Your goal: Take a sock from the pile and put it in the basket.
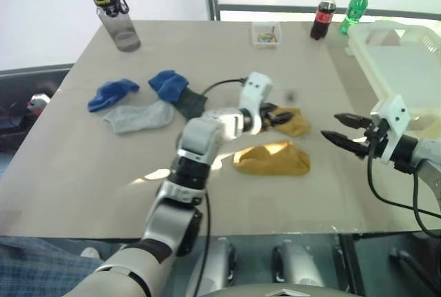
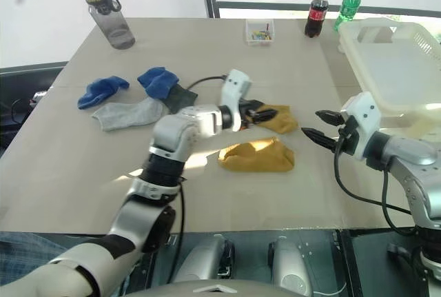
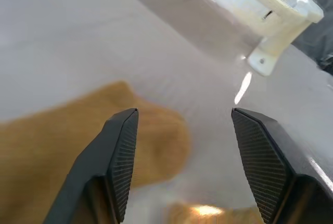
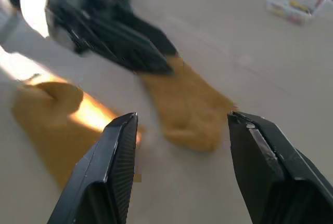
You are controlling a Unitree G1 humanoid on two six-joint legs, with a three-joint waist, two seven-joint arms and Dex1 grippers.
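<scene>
We judge the step in hand to be picking a mustard sock, so we take the basket [image 2: 393, 69] as our landmark and work towards it. Our left tool [image 2: 265, 114] hovers over the far mustard sock [image 2: 281, 119], fingers apart and holding nothing; our right tool [image 2: 318, 125] stands between that sock and the basket, also spread and empty. To do this well, we should lower one tool squarely over a raised fold, close on cloth alone and not scrape the surface [image 2: 207, 56], and keep the two tools from crowding each other. The near mustard sock [image 2: 256, 156] lies farther from the basket, and the pile [image 2: 134, 97] of blue and grey socks farther still. The basket looks empty as far as we see. To the left of it, a small clear box [image 2: 260, 32] holds colourful bits.
</scene>
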